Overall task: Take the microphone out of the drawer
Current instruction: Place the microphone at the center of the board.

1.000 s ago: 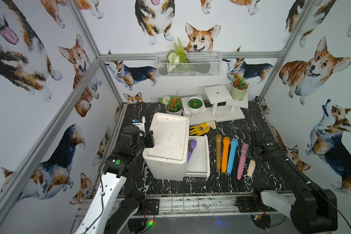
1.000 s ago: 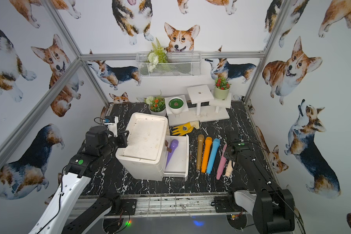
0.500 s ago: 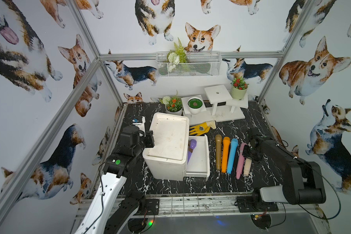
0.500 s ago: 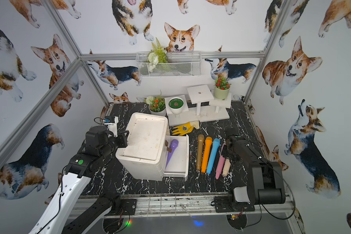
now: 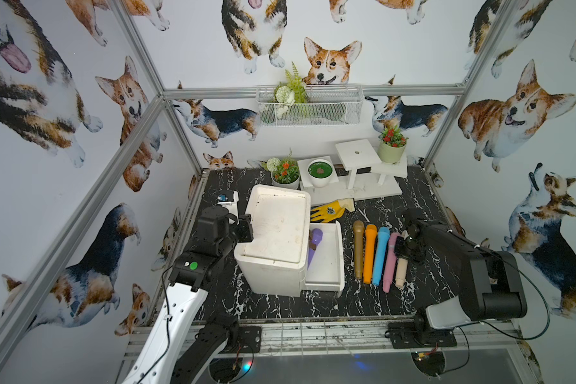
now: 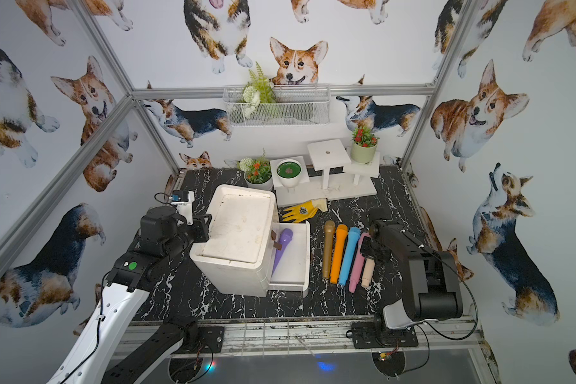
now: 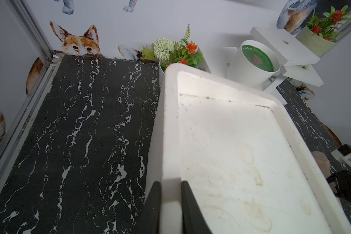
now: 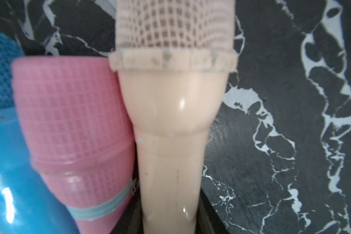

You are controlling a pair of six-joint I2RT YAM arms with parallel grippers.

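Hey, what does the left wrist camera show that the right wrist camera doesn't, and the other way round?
Only the left wrist view: the white drawer cabinet, the left jaws closed on its rim, a flowering plant, a green-topped pot and a white stand. Only the right wrist view: the right jaws gripping the beige microphone, the pink microphone touching it, the blue microphone beyond. Both: the black marble tabletop; a beige shape at the left wrist view's edge may be that same microphone.

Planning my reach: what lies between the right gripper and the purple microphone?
Microphones: pink, blue, orange, gold; then the drawer wall, in both top views.
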